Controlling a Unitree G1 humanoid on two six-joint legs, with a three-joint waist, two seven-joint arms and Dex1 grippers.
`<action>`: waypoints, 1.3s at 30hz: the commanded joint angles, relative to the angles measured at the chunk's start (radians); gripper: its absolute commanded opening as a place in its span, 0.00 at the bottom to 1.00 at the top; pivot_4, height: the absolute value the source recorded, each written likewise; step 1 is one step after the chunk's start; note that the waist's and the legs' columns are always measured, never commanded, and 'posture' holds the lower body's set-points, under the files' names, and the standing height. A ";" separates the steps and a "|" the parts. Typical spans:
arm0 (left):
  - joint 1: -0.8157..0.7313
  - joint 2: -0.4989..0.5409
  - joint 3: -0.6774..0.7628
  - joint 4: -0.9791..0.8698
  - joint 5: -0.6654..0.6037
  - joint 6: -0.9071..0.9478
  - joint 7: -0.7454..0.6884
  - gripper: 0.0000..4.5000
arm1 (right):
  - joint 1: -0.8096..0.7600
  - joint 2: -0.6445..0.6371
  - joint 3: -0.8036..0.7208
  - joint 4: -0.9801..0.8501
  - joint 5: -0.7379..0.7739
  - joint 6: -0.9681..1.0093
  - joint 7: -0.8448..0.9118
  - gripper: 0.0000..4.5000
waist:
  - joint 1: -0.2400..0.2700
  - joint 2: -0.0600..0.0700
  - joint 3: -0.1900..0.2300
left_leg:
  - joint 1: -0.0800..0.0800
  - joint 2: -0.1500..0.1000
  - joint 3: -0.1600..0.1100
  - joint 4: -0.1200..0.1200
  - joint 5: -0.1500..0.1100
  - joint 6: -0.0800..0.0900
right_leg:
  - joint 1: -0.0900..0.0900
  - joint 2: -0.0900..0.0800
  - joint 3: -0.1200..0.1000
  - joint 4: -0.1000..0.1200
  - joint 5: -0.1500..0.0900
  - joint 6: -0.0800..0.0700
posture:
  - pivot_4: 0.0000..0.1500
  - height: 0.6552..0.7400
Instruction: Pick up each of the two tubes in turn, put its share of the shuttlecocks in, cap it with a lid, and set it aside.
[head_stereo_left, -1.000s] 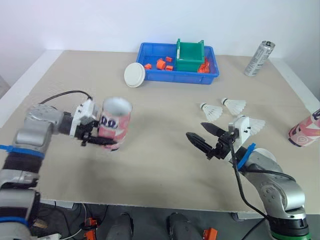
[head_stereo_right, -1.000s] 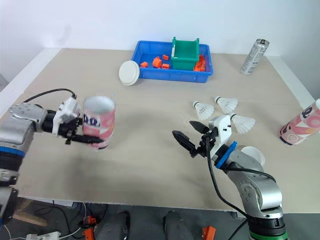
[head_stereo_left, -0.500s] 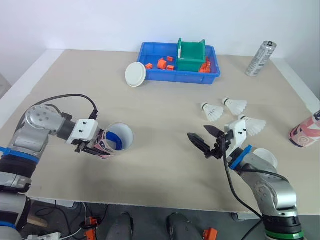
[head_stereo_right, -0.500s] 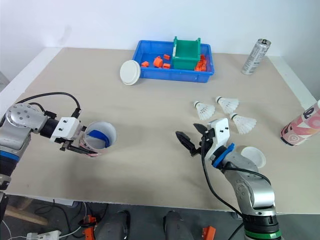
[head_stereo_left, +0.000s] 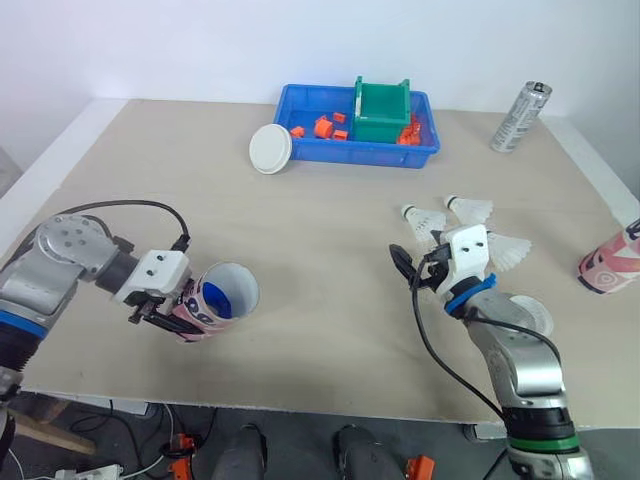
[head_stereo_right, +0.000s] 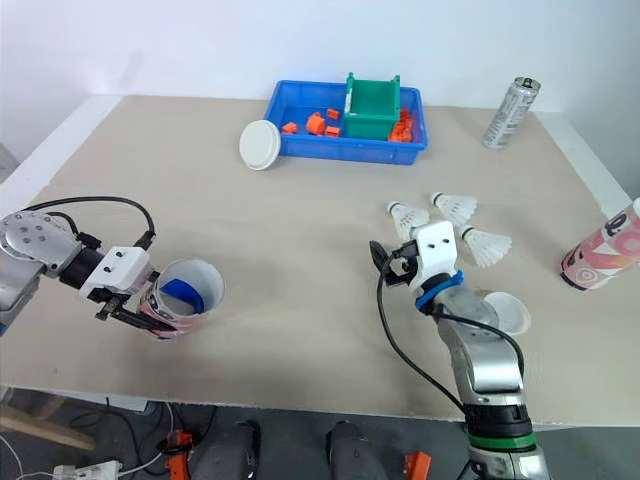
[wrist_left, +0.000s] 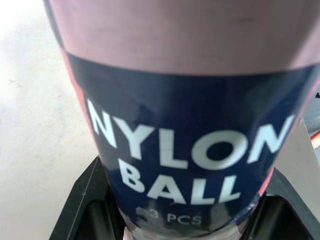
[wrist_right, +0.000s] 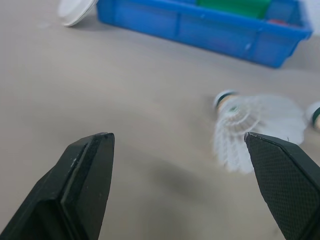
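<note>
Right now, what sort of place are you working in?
Most likely a lab or test bench, not a home: a beige table against a blank white wall, a blue tray of small orange parts, and loose shuttlecocks plus a tube as props.

Table (head_stereo_left: 330, 235) w/ shuttlecocks (head_stereo_left: 424, 221), lid (head_stereo_left: 270, 149), blue tray (head_stereo_left: 340, 156), can (head_stereo_left: 519, 117).

My head pair looks down and forward over the whole table (head_stereo_left: 330, 240), sharing one scene. My left wrist camera sits tight against the tube (wrist_left: 190, 125). The right one skims low toward a shuttlecock (wrist_right: 250, 127) and blue tray (wrist_right: 200, 27), both seen from above too.
</note>
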 joint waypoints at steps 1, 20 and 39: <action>-0.027 0.007 -0.016 0.049 0.046 -0.044 0.001 0.50 | -0.047 0.004 -0.022 0.068 -0.029 -0.067 -0.015 1.00 | 0.000 0.000 0.000 | 0.000 0.000 0.000 0.000 0.000 0.000 | 0.000 0.000 0.000 0.000 0.000 0.000 | 1.00 0.98; -0.033 -0.007 -0.064 0.076 0.058 -0.017 0.001 0.49 | -0.262 0.038 0.000 0.497 -0.092 -0.264 0.020 0.79 | -0.015 0.001 -0.001 | 0.005 0.000 0.000 0.000 0.006 0.010 | -0.002 0.001 0.000 0.012 0.000 -0.001 | 1.00 0.98; -0.034 -0.053 -0.051 0.043 0.025 0.059 0.001 0.49 | -0.236 -0.034 0.031 0.293 -0.070 -0.355 0.235 0.02 | -0.019 0.004 -0.001 | 0.003 -0.003 0.000 0.000 0.006 0.010 | -0.001 -0.001 0.001 0.011 0.000 -0.001 | 1.00 0.98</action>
